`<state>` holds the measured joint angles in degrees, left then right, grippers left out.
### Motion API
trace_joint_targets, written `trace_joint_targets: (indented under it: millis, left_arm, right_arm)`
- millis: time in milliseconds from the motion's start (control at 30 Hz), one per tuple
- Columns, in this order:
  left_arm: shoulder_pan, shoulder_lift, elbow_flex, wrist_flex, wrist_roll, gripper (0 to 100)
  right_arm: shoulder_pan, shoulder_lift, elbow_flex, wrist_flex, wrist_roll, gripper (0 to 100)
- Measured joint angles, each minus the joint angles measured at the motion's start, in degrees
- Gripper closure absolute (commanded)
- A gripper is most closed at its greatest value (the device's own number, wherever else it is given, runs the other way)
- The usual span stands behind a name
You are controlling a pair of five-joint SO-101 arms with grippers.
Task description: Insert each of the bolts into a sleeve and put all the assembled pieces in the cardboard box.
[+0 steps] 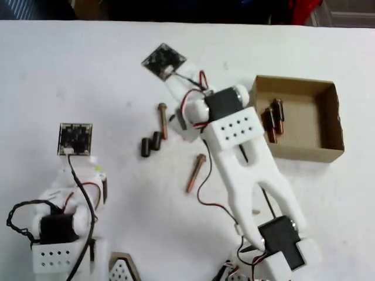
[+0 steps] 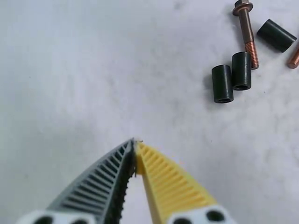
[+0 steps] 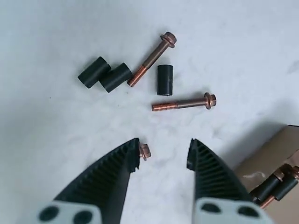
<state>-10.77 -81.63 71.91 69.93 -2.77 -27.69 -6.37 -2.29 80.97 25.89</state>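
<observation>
The bolts [image 3: 150, 59] are copper-toned metal with a dull sheen, and the sleeves [image 3: 165, 80] are smooth matt black. The cardboard box [image 1: 304, 153] is plain brown matt board. The desk [image 1: 88, 70] is white, matt and faintly mottled. The left claw [image 2: 135, 144] is ribbed grey and yellow plastic, and the right claw [image 3: 163, 156] is ribbed black plastic.

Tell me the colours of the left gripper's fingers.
On the left gripper, one finger is grey, the other yellow; clearest in the left wrist view.

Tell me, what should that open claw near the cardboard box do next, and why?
Probably the right gripper should shift slightly sideways to centre over the bolt whose head peeks out beside one finger. Its jaws stand open and empty, that bolt lies off-centre, and three bare sleeves lie nearby.
</observation>
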Motion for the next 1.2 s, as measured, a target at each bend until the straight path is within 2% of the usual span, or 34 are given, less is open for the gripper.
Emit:
trace_joint_targets:
  millis: [267, 367, 733, 900, 1200]
  left_arm:
    - [0.00, 0.00, 0.00, 0.00, 0.00, 97]
    - [0.00, 0.00, 0.00, 0.00, 0.00, 97]
    - [0.00, 0.00, 0.00, 0.00, -0.26, 97]
    - [-0.18, 0.00, 0.00, 0.00, -0.26, 97]
    - [-0.18, 0.00, 0.00, 0.00, -0.26, 97]
  right_arm:
    - [-0.97, 0.09, 11.16, -12.13, 2.99, 82.7]
    - [-2.37, 1.85, 11.69, -14.68, 3.52, 78.5]
    - [-2.90, 13.27, 11.69, -25.23, 6.86, 80.3]
    - [-2.73, 19.34, 9.93, -26.20, 7.21, 80.4]
    - [-2.11, 31.74, -1.85, -25.32, 7.21, 80.4]
